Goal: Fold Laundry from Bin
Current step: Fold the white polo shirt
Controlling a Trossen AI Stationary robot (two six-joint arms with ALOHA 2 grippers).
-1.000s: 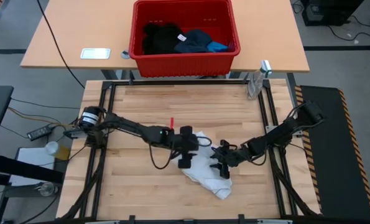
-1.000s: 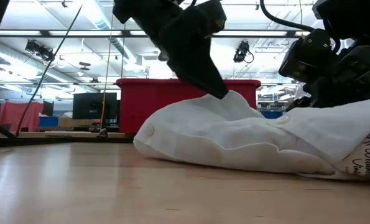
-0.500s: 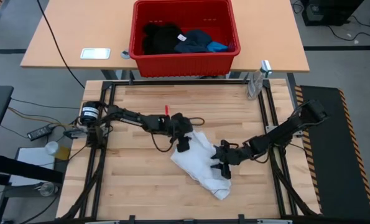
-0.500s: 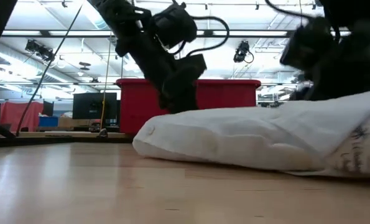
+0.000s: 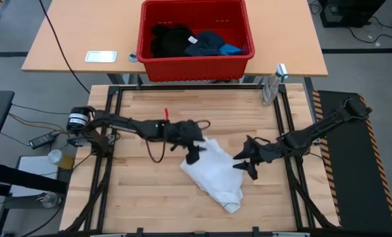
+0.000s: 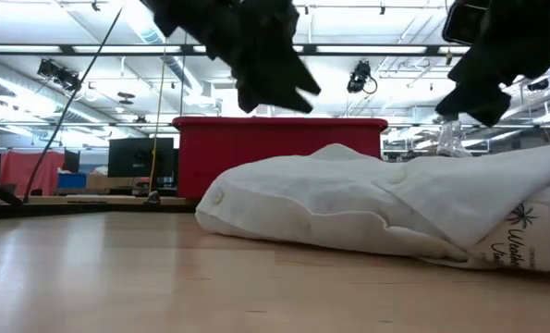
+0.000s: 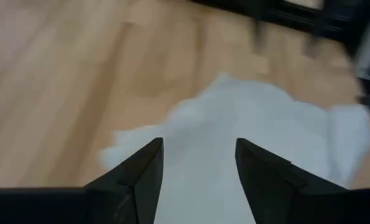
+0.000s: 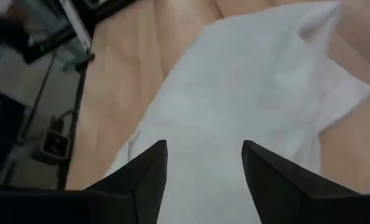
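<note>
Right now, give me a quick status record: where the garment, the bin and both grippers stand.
white garment: lying crumpled on the table, not held
bin: red, on the far table, off the work surface
in bin: black garment, navy garment, blue garment
left gripper: open, above the white garment's left edge, empty
right gripper: open, beside the garment's right edge, empty
folding: not done
</note>
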